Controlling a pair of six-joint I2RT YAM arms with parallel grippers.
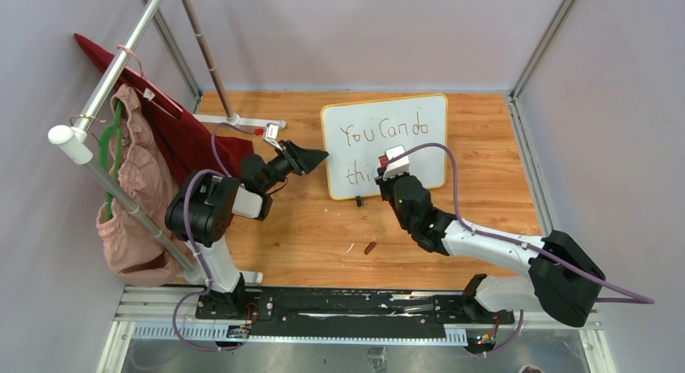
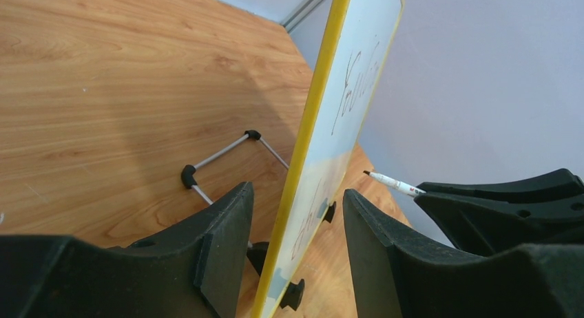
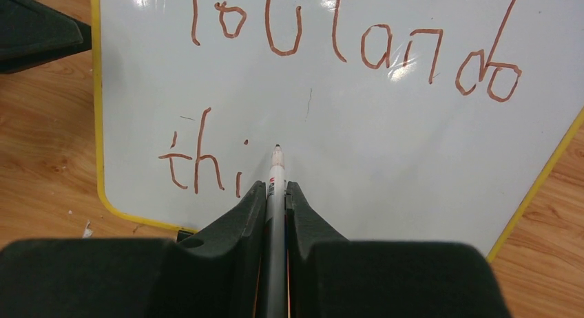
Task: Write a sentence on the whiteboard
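Because the whiteboard (image 1: 380, 108) stands propped at a tilt near the back of the wooden table (image 1: 307, 228), resting on two small black clip feet (image 2: 293, 294) and a thin wire stand (image 2: 220, 153), it will likely behave as a light, stiff sheet that skids or tips back under a firm push. Its face is glossy and slick, its yellow rim narrow and rounded at the corners. That rim is the sensible place to take hold.

The left gripper (image 1: 317, 157) is placed for that: its black fingers are spread on either side of the board's left edge, with a gap visible on both sides in the wrist view, so it brackets the board rather than clamps it.

The right gripper (image 3: 275, 187) is pinched on a slim white pen (image 3: 276, 177) with a smooth, hard barrel, held low so only a short length sticks out. The dark tip sits at the board's face just right of the last stroke — whether it touches I cannot tell.

The sentence (image 1: 384, 133) is written in thin reddish-brown strokes and reads "You Can do" above an unfinished "thi". Light, even pressure seems wise.
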